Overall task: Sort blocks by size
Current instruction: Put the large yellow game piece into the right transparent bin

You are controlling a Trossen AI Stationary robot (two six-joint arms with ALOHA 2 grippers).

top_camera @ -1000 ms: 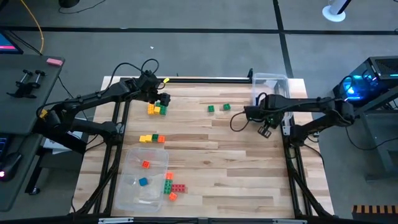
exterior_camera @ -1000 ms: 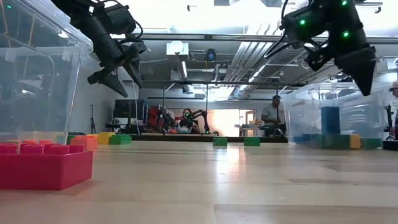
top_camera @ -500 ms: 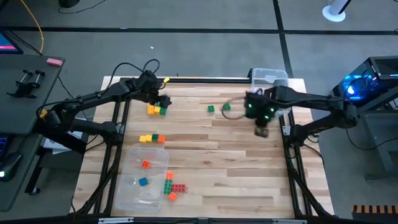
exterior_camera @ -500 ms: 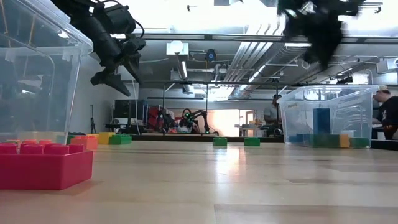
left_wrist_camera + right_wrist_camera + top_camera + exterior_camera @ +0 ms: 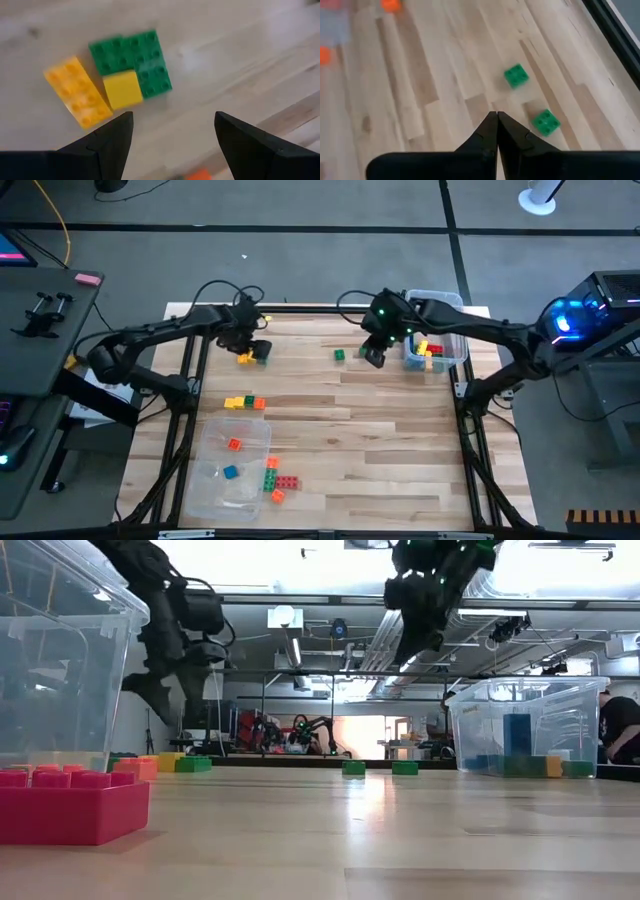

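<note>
Studded blocks lie flat on the wooden table. A yellow long block, a green block and a yellow square block lie together at the far left. My left gripper hangs open above them, touching nothing. Two small green blocks lie at the far middle. My right gripper is shut and empty above the table beside them; it also shows in the high view.
A clear bin at the far right holds several blocks. A second clear bin at the near left holds an orange and a blue block. A yellow-green-orange row and green, red and orange blocks lie on the table.
My right gripper has swung from beside the far-right bin toward the table's left and far edge, and now hangs by the two green blocks. My left gripper has dropped a little toward the yellow and green cluster.
</note>
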